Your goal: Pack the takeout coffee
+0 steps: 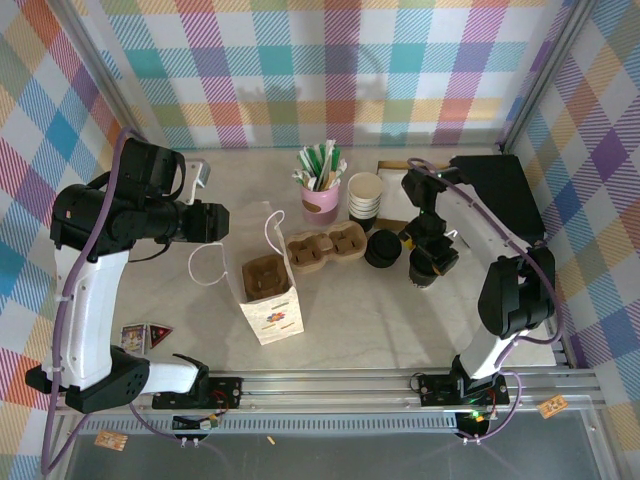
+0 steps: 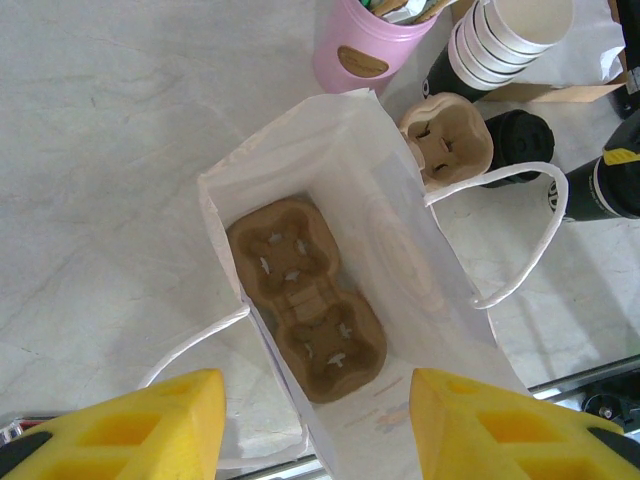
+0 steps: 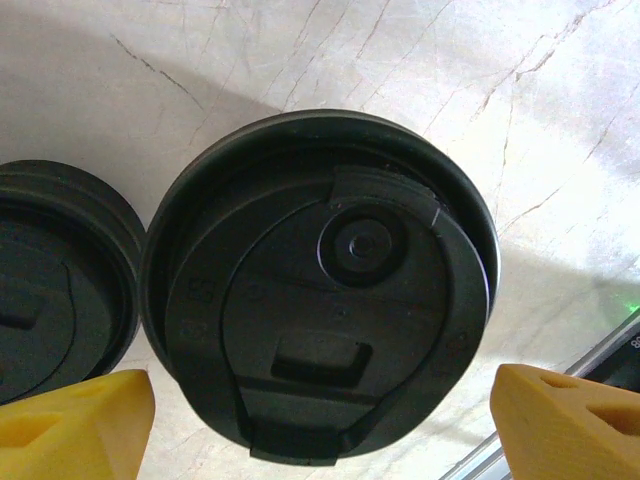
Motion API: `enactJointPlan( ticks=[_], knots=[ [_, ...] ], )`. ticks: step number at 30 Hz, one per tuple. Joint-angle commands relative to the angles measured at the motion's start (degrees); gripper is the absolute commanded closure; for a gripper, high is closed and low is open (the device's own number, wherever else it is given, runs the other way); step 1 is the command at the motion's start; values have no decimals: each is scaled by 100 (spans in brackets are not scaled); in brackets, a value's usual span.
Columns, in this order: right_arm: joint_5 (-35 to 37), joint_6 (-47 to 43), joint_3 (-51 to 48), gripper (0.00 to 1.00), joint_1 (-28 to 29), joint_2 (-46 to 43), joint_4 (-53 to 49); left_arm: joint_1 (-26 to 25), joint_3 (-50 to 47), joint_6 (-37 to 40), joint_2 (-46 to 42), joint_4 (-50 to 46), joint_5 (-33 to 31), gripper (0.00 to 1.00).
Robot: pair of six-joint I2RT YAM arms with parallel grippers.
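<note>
The takeout coffee (image 3: 320, 290), a cup under a round black lid, stands on the table right of centre (image 1: 424, 272). My right gripper (image 3: 320, 390) hangs straight over it (image 1: 432, 255), open, one yellow finger off each side of the lid and a gap showing at the right. A white paper bag (image 1: 268, 300) stands open with a brown cup carrier (image 2: 305, 300) lying in its bottom. My left gripper (image 2: 315, 400) is open over the bag's near side (image 1: 212, 222), with nothing between its fingers.
A low stack of black lids (image 1: 383, 248) sits just left of the coffee (image 3: 50, 270). A second carrier (image 1: 325, 247), a pink cup of straws (image 1: 320, 195) and stacked cream cups (image 1: 365, 195) stand behind the bag. Sachets (image 1: 145, 335) lie near the left base.
</note>
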Motion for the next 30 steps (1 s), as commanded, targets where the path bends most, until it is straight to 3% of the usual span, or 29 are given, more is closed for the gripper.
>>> enactJointPlan(
  ticks=[1,7,23,30],
  knots=[
    [-26,-235,-77,13,-41,44,-114,89,-77,109,-98,-343,55,49],
    [-34,-792,-86,12,-91,61,-88,89,-135,135,-137,-338,105,49],
    [-453,-2993,-292,23,-147,-176,244,80,-157,129,-99,-387,167,49],
    [-393,-2805,-159,17,-165,-281,79,71,-104,120,-96,-439,150,49]
  ],
)
